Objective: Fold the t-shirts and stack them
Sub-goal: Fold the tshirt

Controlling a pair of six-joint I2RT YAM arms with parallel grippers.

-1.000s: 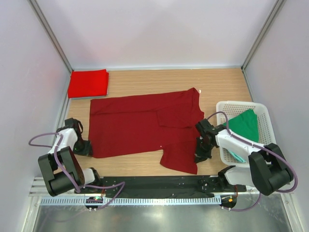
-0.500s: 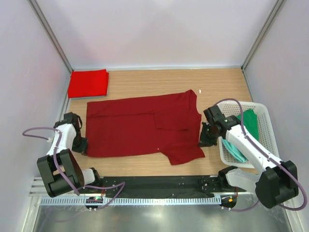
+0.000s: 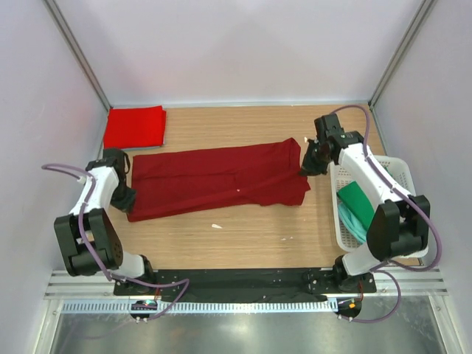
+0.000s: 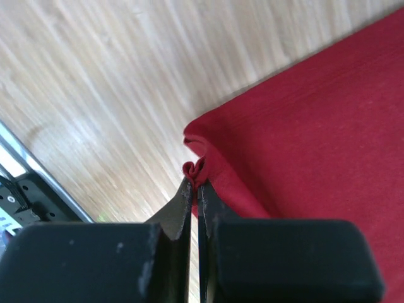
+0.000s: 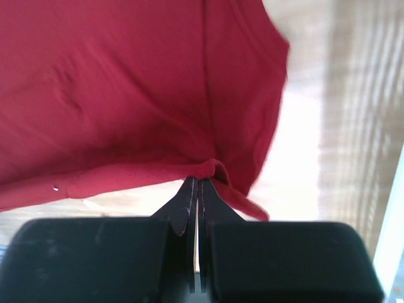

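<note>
The dark maroon t-shirt lies across the middle of the table, doubled over lengthwise into a long band. My left gripper is shut on its left end, and the left wrist view shows a pinched fold of cloth between the jaws. My right gripper is shut on its right end; the right wrist view shows the cloth bunched at the jaw tips and lifted off the wood. A brighter red t-shirt lies folded at the back left corner. A green t-shirt and a teal one sit in the basket.
A white plastic basket stands at the right edge, close to my right arm. Small white scraps lie on the wood in front of the maroon shirt. White walls close in the table on three sides.
Both grippers have carried the shirt's near edge away from me, over the rest of it. The shirt went from spread flat to a narrow doubled band. The right arm swung far back.
</note>
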